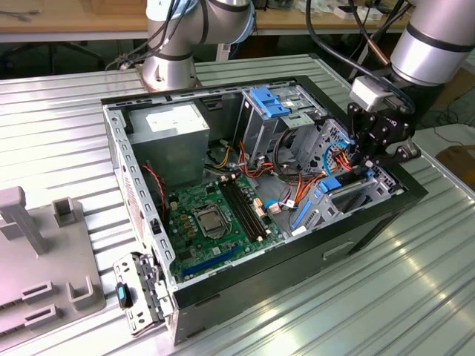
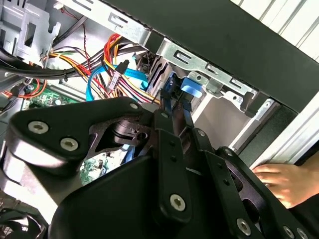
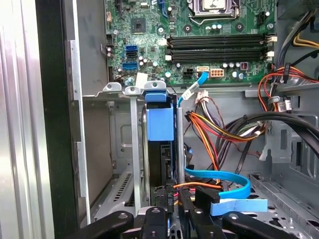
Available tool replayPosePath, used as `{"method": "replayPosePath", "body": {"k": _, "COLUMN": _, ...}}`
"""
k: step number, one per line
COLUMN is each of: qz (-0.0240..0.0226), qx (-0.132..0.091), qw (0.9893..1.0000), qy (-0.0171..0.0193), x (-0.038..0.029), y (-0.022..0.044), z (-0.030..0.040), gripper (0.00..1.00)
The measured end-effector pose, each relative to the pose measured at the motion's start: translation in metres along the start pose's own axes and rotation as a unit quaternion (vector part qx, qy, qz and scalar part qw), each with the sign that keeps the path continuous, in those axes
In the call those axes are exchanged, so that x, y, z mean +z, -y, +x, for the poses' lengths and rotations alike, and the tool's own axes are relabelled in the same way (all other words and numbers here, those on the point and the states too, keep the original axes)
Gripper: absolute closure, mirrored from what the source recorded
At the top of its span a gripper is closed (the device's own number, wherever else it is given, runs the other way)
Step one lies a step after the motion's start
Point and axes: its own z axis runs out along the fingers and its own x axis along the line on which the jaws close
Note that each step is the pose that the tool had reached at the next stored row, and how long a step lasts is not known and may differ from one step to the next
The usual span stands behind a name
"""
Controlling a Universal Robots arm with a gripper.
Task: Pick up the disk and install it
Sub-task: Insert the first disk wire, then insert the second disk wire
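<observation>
The disk (image 3: 159, 119) stands on edge in a slot of the metal drive cage (image 3: 133, 149) at the case's front corner, its bright blue carrier end facing the motherboard. In the second wrist view the blue tab of the disk (image 2: 192, 88) sticks out past my fingertips. My gripper (image 3: 174, 193) reaches down into the cage and its two black fingers (image 2: 169, 107) sit close together on the disk's near end. In the exterior view my gripper (image 1: 369, 165) hangs over the cage at the exterior view's right, with the blue carrier of the disk (image 1: 330, 183) just below it.
The open computer case (image 1: 245, 285) lies on a ribbed metal table. Inside are the motherboard (image 1: 215, 215), a grey power-supply box (image 1: 174, 122), a light-blue latch plate (image 1: 269, 100) and bundles of cables (image 3: 219, 129). A person's hand (image 2: 279, 181) rests outside the case near the cage.
</observation>
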Motion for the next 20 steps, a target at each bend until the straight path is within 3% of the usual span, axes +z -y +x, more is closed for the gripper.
{"method": "replayPosePath", "body": {"k": 7, "qz": 0.0, "qx": 0.0, "qw": 1.0, "qy": -0.0001, "x": -0.0034, "y": 0.0002, "z": 0.0002, "gripper": 0.76}}
{"method": "replayPosePath", "body": {"k": 9, "qz": 0.0, "qx": 0.0, "qw": 1.0, "qy": 0.0, "x": -0.0035, "y": 0.0003, "z": 0.0002, "gripper": 0.89}}
{"method": "replayPosePath", "body": {"k": 18, "qz": 0.0, "qx": 0.0, "qw": 1.0, "qy": 0.0, "x": -0.0045, "y": 0.0003, "z": 0.0002, "gripper": 0.89}}
{"method": "replayPosePath", "body": {"k": 20, "qz": 0.0, "qx": 0.0, "qw": 1.0, "qy": 0.0, "x": -0.0112, "y": 0.0009, "z": 0.0005, "gripper": 0.89}}
